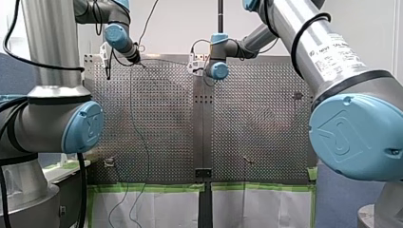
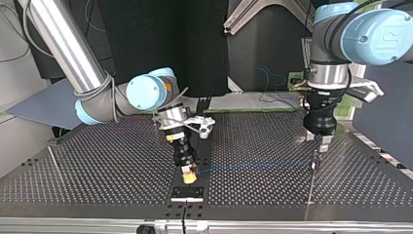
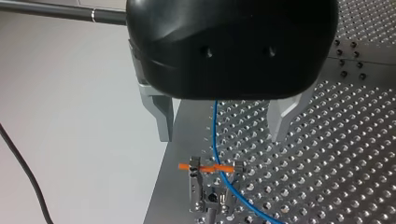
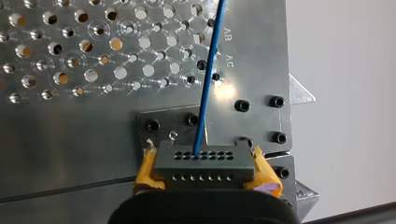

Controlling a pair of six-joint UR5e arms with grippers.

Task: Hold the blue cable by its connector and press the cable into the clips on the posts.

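Here my right gripper [image 4: 204,176] pinches the connector [image 4: 204,161] at the table [image 4: 70,135] edge; left gripper [image 3: 222,135] spread above clip [image 3: 212,183].

This was a robotics lab or test cell. Two industrial arms, my left arm [image 1: 52,118] and my right arm [image 1: 332,61], with grey tubes and pale blue joint caps, stood at a perforated metal surface [image 1: 157,118] drilled in a regular grid. Its two plates met at a bolted middle seam [image 1: 203,128]. A small metal clip post [image 3: 212,191] was fixed to it. Green tape [image 1: 152,186] edged the surface. Black panels [image 2: 160,44] and an aluminium frame profile [image 2: 251,17] stood behind, a black cable [image 1: 81,190] hung by my left arm's base, and the wall [image 1: 180,23] was plain white
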